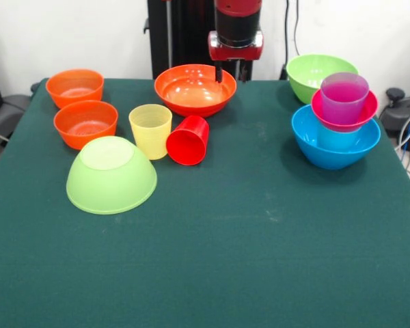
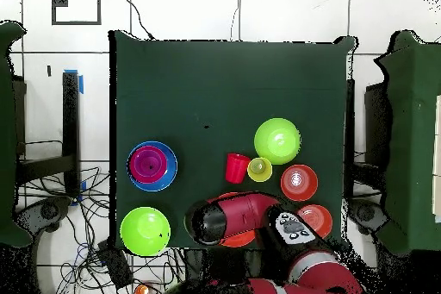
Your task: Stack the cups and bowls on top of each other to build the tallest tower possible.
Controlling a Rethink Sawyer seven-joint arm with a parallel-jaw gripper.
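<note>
The green-covered table (image 1: 260,260) carries everything; the red and black arm (image 2: 250,213) hangs over its back edge, its gripper (image 1: 229,71) just above the rim of the wide orange bowl (image 1: 191,89), and I cannot tell how the fingers stand, since only dark tips show below the red wrist.

One lime green bowl (image 1: 111,175) lies upside down toward the left edge, in front of the other pieces there; the second lime green bowl (image 1: 313,72) sits upright at the back right corner; just in front of it, near the right edge, the blue bowl (image 1: 335,147) holds a stack, with the light blue cup (image 1: 338,139) inside it, the magenta bowl (image 1: 343,117) on that, and the purple cup (image 1: 344,98) standing in the magenta bowl.

Two small orange bowls sit upright by the back left corner, one (image 1: 74,87) behind the other (image 1: 85,123); the yellow cup (image 1: 150,130) stands upright near the table's middle, touching the red cup (image 1: 188,140), which lies on its side with its mouth toward the front edge.
</note>
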